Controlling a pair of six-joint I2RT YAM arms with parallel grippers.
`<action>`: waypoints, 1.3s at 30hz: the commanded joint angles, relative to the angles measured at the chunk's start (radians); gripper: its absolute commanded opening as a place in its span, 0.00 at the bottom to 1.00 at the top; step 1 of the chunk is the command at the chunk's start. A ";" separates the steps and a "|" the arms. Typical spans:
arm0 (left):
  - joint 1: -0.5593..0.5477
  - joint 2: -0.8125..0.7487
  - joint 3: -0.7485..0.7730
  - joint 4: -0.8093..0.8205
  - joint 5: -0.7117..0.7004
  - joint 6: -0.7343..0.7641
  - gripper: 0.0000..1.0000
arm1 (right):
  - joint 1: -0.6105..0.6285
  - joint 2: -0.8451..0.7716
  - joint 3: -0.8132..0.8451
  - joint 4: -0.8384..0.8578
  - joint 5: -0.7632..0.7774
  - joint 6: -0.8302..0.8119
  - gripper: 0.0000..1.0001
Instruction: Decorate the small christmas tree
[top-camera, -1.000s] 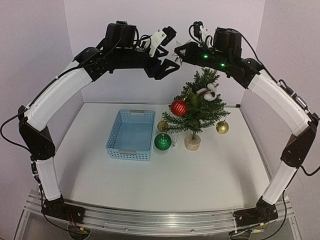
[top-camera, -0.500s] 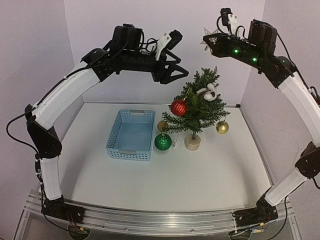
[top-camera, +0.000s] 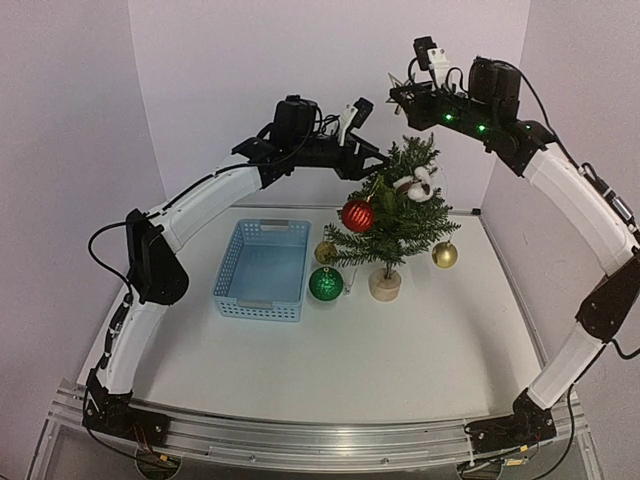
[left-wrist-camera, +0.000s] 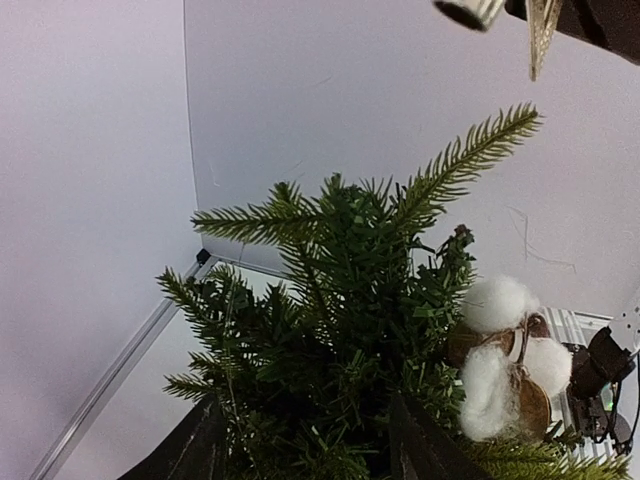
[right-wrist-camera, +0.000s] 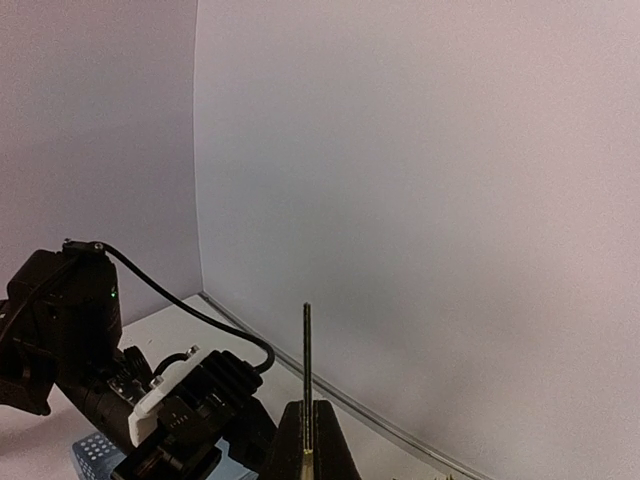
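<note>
Needles look springy and the base probably tips easily: the small christmas tree (top-camera: 395, 215), blue basket (top-camera: 258, 305) just left of it, wants steadying low on the trunk. Left gripper (left-wrist-camera: 305, 400) gapes astride its upper branches; right gripper (right-wrist-camera: 308, 410), above, pinches a thin gold ornament (right-wrist-camera: 307, 350).

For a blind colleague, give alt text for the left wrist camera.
Close-up of the small christmas tree, a white cotton ornament at lower right. The open left gripper straddles upper branches; the right gripper holds a thin gold ornament at top right.
</note>
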 joint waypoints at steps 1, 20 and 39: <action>-0.012 -0.002 0.077 0.146 0.077 -0.040 0.53 | -0.012 -0.017 -0.030 0.128 -0.052 -0.047 0.00; -0.006 0.020 0.018 0.227 0.128 -0.100 0.47 | -0.039 -0.006 0.301 -0.588 -0.063 0.114 0.00; -0.020 0.019 -0.035 0.238 0.112 -0.112 0.44 | 0.049 0.023 0.200 -0.512 0.225 0.050 0.00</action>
